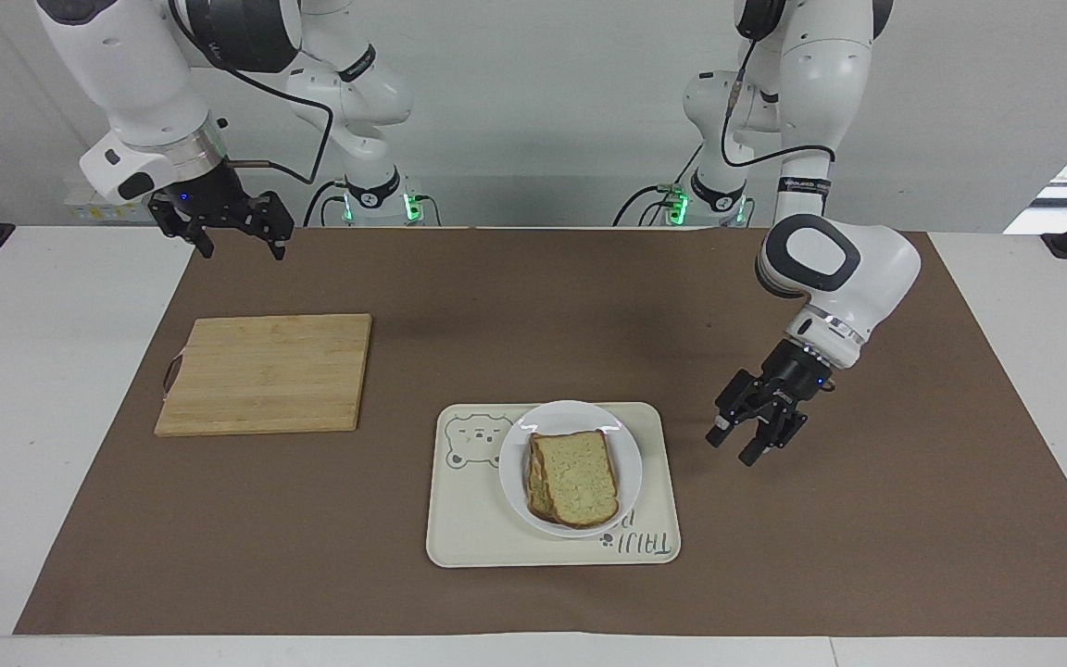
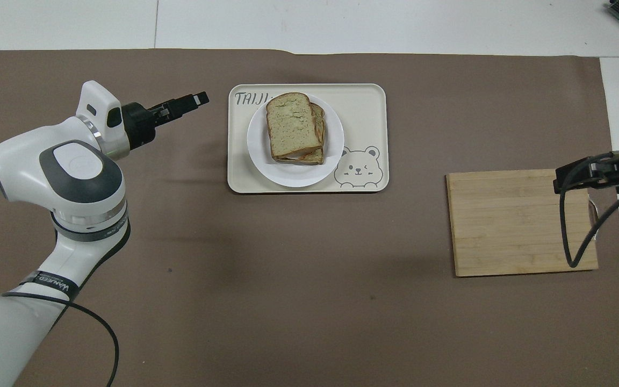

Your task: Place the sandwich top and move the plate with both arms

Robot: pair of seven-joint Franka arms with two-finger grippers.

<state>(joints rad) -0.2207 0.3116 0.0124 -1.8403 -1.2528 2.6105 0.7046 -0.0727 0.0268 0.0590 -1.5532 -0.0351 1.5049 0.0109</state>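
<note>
Facing view, left hand (image 1: 735, 446) tilted down over mat (fingers apart, empty), right hand (image 1: 237, 243) raised, apart.

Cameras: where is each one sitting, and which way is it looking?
Facing view: high across the table, looking at the robots; both whole arms show, left gripper over the mat beside the tray, right gripper waiting.
Overhead view: above the robots' end, looking steeply down; the left arm and a bit of the right show.
Both share the plate, sandwich top and board.

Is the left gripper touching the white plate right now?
Apart. The facing view shows the left gripper over bare mat beside the bear-print tray, with brown mat showing between it and the plate.
</note>
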